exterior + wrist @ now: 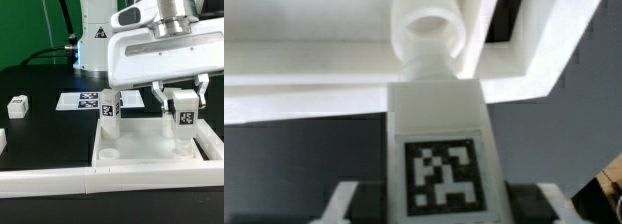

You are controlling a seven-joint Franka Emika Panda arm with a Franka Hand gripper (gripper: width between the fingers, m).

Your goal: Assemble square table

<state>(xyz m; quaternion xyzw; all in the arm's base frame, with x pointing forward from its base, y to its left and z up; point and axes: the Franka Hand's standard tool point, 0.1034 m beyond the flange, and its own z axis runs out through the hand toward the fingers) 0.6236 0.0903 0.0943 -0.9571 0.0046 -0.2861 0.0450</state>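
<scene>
**Item under assembly.** The square top (140,152) lies flat on the black tabletop (40,130), towards the exterior view's right. It sits just behind the long white rail (50,182). A round socket (104,156) shows empty at its near corner on the exterior view's left.

**Fitted.** One leg post (108,109) stands upright at the far corner on the exterior view's left, tag facing the camera, and another at the far corner on the right. Whether they are fully seated cannot be told.

**In hand.** A third leg post (185,112) is pinched between the two fingers of the claw (184,104) and held upright at the near corner on the exterior view's right. In the wrist view this post (441,150) points along its length at a round corner socket (432,28). The claw (441,198) grips it on both sides near the tag. Whether its foot has entered the socket is not visible.

**Outstanding.** A fourth leg post (18,103) lies loose on the tabletop, well apart from the top, at the exterior view's left. A white piece (2,140) cut off by the frame edge is not a leg. The marker board (84,100) lies behind and takes no part.

**Assessment.** Two legs look to be in place and a third is being fitted. One is untouched, so the work is judged at least half complete.
</scene>
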